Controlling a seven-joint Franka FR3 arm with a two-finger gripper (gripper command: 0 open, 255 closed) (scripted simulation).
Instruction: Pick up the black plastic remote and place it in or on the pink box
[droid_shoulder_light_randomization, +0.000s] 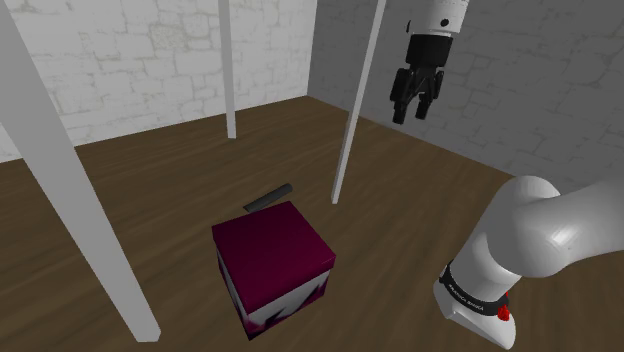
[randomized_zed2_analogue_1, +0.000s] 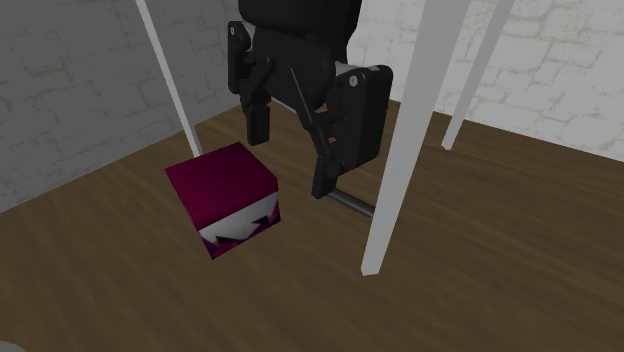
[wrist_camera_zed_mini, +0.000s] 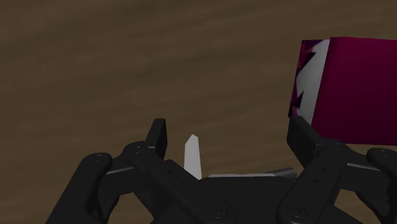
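The pink box (droid_shoulder_light_randomization: 272, 258) stands on the wooden floor, magenta with a white jagged pattern low on its side. Just behind it in the shoulder view lies the dark, flat remote (droid_shoulder_light_randomization: 268, 197), close to the box's far edge. My gripper (droid_shoulder_light_randomization: 411, 112) hangs high above the floor, well away to the shoulder view's right of both, fingers pointing down and open with nothing between them. In the second exterior view the gripper (randomized_zed2_analogue_1: 290, 160) looms in front, the box (randomized_zed2_analogue_1: 225, 192) sits to its left, and a piece of the remote (randomized_zed2_analogue_1: 354, 204) shows past one finger. The wrist view has the box (wrist_camera_zed_mini: 356, 89) beyond the open gripper (wrist_camera_zed_mini: 229, 137).
Slim white posts rise from the floor: one near the remote (droid_shoulder_light_randomization: 357, 100), one further back (droid_shoulder_light_randomization: 228, 70), and a thick one in front (droid_shoulder_light_randomization: 100, 210). Grey brick walls close the room. My arm's base (droid_shoulder_light_randomization: 530, 235) fills the lower right.
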